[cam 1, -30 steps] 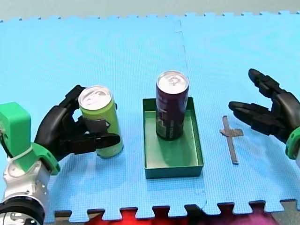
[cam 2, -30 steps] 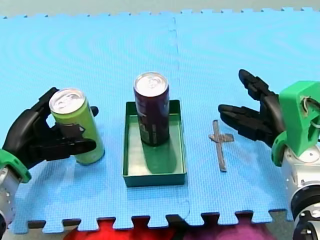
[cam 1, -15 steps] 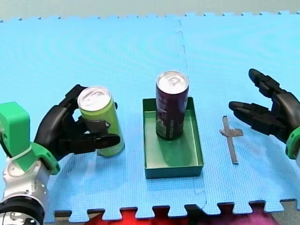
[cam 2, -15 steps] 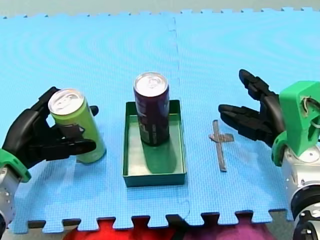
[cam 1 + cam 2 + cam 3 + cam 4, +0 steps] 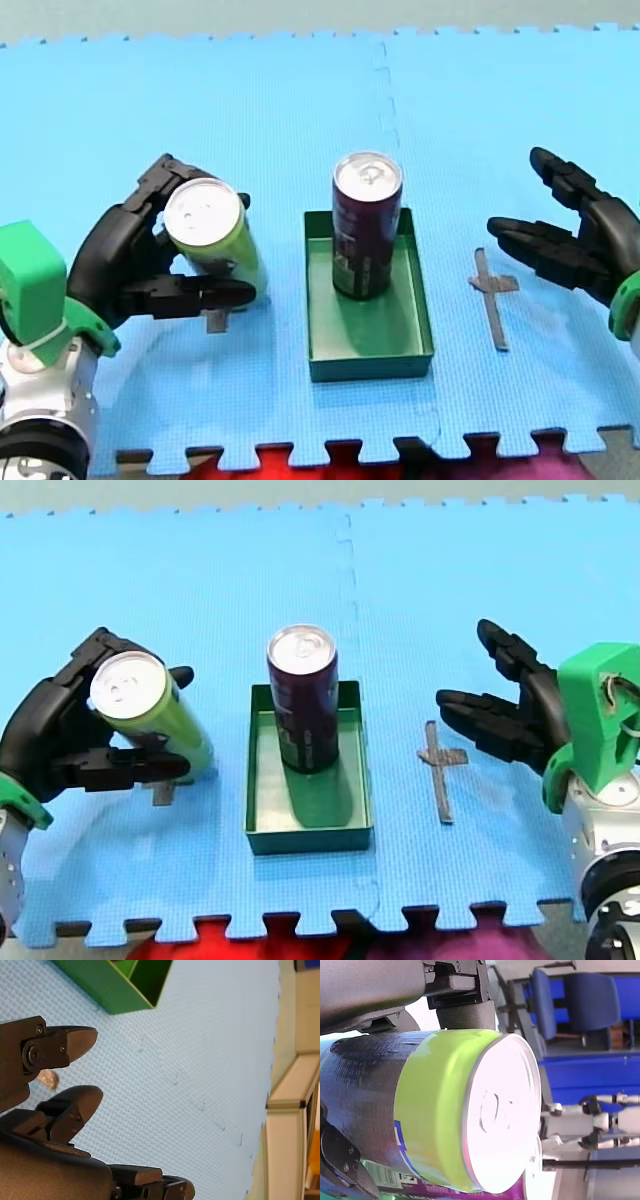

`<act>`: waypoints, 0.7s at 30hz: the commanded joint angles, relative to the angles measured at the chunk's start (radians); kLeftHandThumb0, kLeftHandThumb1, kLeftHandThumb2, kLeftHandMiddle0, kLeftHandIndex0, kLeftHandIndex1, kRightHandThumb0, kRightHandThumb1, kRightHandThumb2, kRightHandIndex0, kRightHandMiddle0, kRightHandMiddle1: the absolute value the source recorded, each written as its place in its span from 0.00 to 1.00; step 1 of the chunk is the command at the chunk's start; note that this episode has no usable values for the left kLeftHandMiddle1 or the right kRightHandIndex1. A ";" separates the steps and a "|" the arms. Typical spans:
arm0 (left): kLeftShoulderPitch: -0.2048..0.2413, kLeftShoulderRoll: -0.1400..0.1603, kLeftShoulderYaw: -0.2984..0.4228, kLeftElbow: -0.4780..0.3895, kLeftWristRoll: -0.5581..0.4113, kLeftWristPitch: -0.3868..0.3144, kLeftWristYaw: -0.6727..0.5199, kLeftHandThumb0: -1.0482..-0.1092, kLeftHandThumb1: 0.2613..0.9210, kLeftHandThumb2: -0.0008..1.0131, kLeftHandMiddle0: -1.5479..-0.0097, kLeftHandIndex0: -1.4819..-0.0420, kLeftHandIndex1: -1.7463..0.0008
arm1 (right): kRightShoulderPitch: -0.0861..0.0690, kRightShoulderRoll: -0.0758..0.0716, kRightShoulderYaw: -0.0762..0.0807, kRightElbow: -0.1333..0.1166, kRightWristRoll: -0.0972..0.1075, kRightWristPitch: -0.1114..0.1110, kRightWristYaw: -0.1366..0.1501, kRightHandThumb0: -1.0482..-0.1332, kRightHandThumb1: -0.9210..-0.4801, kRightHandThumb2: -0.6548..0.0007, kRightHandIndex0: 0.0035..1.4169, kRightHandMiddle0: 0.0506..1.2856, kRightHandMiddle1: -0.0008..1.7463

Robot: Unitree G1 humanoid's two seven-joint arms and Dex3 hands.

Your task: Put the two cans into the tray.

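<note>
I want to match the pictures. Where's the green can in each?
First head view: green can tilted in left hand, left of tray; right hand right of it.
Second head view: same place.
Second wrist view: close up, lid toward us.
First wrist view: tray corner, the shared landmark.

Blk fingers [image 5: 532, 240], green wrist housings [image 5: 598, 720], silver forearms [image 5: 600, 830].

Left hand [image 5: 135, 262] at near left, arm in from the lower-left corner — closed round the green can [image 5: 212, 232]: one finger [image 5: 205, 295] across the front, the others hooked over the far side, can tilted in the grip. Right hand [image 5: 565, 240] at the right edge, holding nothing.
</note>
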State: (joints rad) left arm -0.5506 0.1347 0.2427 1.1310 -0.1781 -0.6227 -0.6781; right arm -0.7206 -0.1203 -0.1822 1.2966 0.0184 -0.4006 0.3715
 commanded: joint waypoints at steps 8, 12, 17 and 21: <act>0.015 -0.006 -0.017 -0.039 -0.004 -0.012 0.038 0.43 0.61 0.01 0.83 0.98 0.04 | 0.000 -0.005 -0.004 0.004 0.003 -0.001 -0.003 0.00 0.00 0.82 0.50 0.05 0.00; 0.016 -0.007 -0.019 -0.049 -0.011 -0.002 0.037 0.42 0.61 0.01 0.83 0.98 0.04 | 0.000 -0.006 -0.004 0.005 0.002 -0.003 0.000 0.00 0.00 0.81 0.50 0.05 0.00; 0.020 -0.008 -0.023 -0.065 -0.014 0.008 0.039 0.41 0.62 0.01 0.82 0.98 0.03 | 0.002 -0.007 -0.002 0.006 0.000 -0.010 0.005 0.00 0.00 0.81 0.50 0.05 0.00; 0.022 -0.008 -0.028 -0.072 -0.015 0.020 0.036 0.38 0.63 0.01 0.81 0.98 0.03 | 0.003 -0.007 0.002 0.007 -0.006 -0.015 0.002 0.00 0.00 0.80 0.50 0.05 0.00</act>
State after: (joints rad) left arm -0.5283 0.1255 0.2150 1.0662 -0.1832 -0.6062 -0.6411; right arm -0.7187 -0.1212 -0.1806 1.3026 0.0139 -0.4083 0.3751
